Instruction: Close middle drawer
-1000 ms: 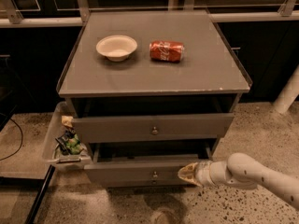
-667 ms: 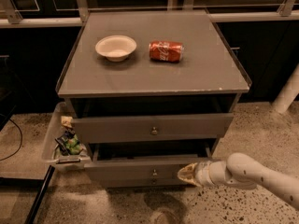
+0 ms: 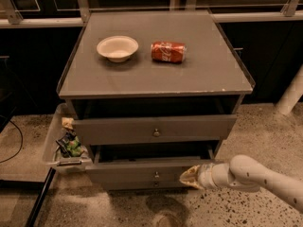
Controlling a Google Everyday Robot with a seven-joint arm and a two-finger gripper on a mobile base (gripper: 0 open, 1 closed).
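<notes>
The middle drawer [image 3: 132, 170] stands pulled out of the grey cabinet [image 3: 236, 103], with a dark gap showing above its front and below the top drawer front [image 3: 118, 129]. The end effector [image 3: 190, 177] sits low at the right part of that flat front, right of the small round knob [image 3: 156, 175], at or very close to the panel, on the end of a white arm [image 3: 265, 179] reaching in from the right. Whether it is wide or narrow I cannot tell, and it does not appear to hold anything. I judge the drawer to be a stiff wooden box of moderate weight that slides straight back, so no grasp is needed; a flat push on the front should do. Pressing near the middle, close to the knob, is likely safer than pressing out at the right, where an off-centre shove could skew the drawer and make it bind. The front looks smooth, so a glancing contact might slip. On the counter [image 3: 199, 77] a white bowl [image 3: 117, 48] stands beside a red can [image 3: 168, 52] lying on its side; its white script suggests Coca-Cola, though I cannot read it letter by letter. A pale bin [image 3: 53, 151] holding snack packets hangs at the cabinet's left, and no writing there can be read.
</notes>
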